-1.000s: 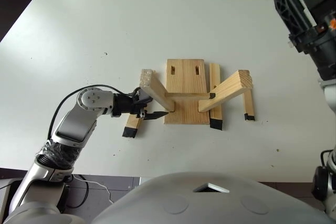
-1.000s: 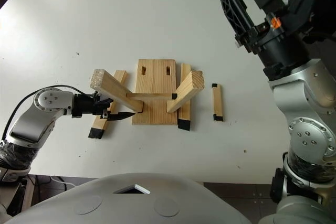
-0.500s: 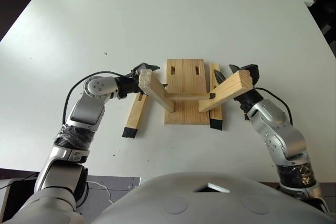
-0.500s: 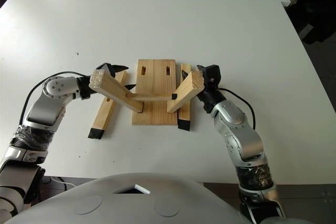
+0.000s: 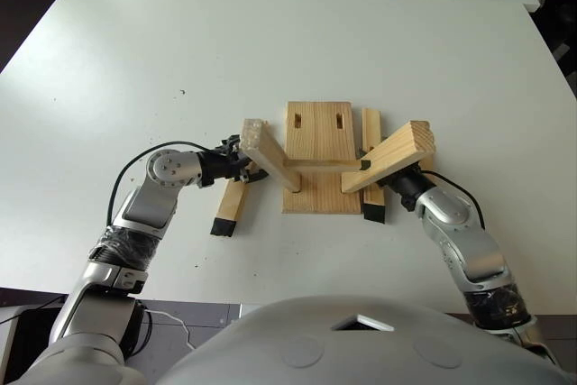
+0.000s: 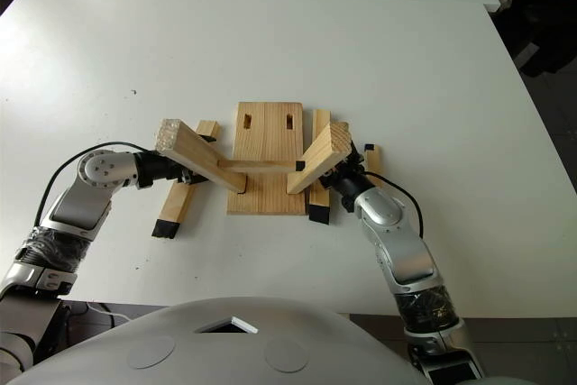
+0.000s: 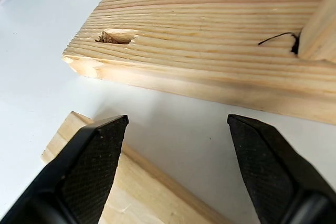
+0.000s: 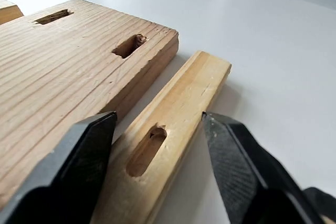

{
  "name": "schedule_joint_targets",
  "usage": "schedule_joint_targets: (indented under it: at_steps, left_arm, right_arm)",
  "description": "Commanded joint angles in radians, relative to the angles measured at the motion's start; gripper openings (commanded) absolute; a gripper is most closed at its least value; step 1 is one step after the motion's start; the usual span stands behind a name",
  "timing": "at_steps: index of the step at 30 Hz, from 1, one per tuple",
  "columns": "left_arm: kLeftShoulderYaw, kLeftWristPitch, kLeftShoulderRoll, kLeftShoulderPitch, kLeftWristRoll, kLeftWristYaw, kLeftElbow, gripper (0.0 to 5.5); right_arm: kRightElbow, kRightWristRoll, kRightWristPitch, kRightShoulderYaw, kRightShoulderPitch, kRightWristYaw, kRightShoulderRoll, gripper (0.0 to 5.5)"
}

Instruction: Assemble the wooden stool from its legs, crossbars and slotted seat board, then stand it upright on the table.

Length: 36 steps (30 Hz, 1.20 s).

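The seat board (image 5: 317, 158) lies flat on the table (image 5: 135, 60), and two legs stand plugged into it and splay outward: the left-hand leg (image 5: 266, 155) leans out over the board's left edge, the right-hand leg (image 5: 389, 158) over its right edge, and a crossbar (image 5: 320, 167) bridges them above the board. Down at the board's left edge sits the left gripper (image 7: 176, 145), jaws spread wide and gripping nothing, with the strip of table between the board and a loose leg (image 5: 233, 205) framed between them; one finger (image 7: 89, 156) hangs over that loose leg. Over on the board's right side, the right gripper (image 8: 157, 150) is low under the leaning leg, jaws parted, straddling a slotted leg (image 8: 173, 129) that lies flat just beside the board. Whether either finger touches the wood I cannot tell.
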Motion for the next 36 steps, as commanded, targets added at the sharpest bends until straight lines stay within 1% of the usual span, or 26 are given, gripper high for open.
schedule_joint_targets:
  at_steps: [1, 4, 11, 17, 22, 24, 28, 30, 32, 34, 36]
  left_arm:
    - [0.038, 0.017, 0.016, 0.002, -0.016, 0.002, 0.016, 3.53]
    - [0.049, 0.012, 0.025, 0.013, -0.007, 0.000, 0.025, 3.53]
    - [0.065, 0.004, 0.054, 0.035, 0.002, -0.014, 0.067, 3.53]
    - [0.074, -0.058, 0.083, 0.046, 0.029, -0.006, 0.158, 3.53]
    - [0.071, -0.097, 0.094, 0.033, 0.044, -0.004, 0.200, 3.53]
    - [0.067, -0.098, 0.084, 0.018, 0.035, -0.005, 0.197, 3.53]
    - [0.063, -0.079, 0.047, -0.027, 0.005, -0.007, 0.166, 3.53]
    - [0.062, -0.083, 0.028, -0.050, -0.017, -0.016, 0.129, 3.53]
    - [0.062, -0.084, 0.021, -0.084, -0.039, -0.050, 0.102, 3.53]
    - [0.061, -0.095, 0.013, -0.134, -0.039, -0.068, 0.126, 3.53]
    - [0.051, -0.125, -0.018, -0.218, -0.021, -0.064, 0.202, 3.53]
  right_arm:
    - [0.030, -0.101, 0.021, -0.005, 0.023, 0.001, -0.068, 3.00]
    - [0.006, -0.123, 0.022, -0.021, 0.056, 0.018, -0.091, 3.00]
    - [-0.017, -0.142, 0.003, -0.100, 0.123, 0.060, -0.153, 3.00]
    - [-0.041, -0.148, -0.023, -0.174, 0.179, 0.100, -0.207, 3.00]
    - [-0.074, -0.179, -0.025, -0.201, 0.189, 0.116, -0.227, 3.00]
    - [-0.129, -0.153, -0.011, -0.210, 0.179, 0.137, -0.221, 3.00]
    - [-0.319, -0.028, 0.048, -0.233, 0.193, 0.227, -0.213, 3.00]
    - [-0.398, 0.011, 0.082, -0.249, 0.214, 0.281, -0.248, 3.00]
    - [-0.454, 0.050, 0.109, -0.274, 0.245, 0.358, -0.308, 3.00]
    - [-0.482, 0.081, 0.125, -0.296, 0.268, 0.423, -0.357, 3.00]
    - [-0.509, 0.143, 0.147, -0.308, 0.278, 0.486, -0.385, 3.00]
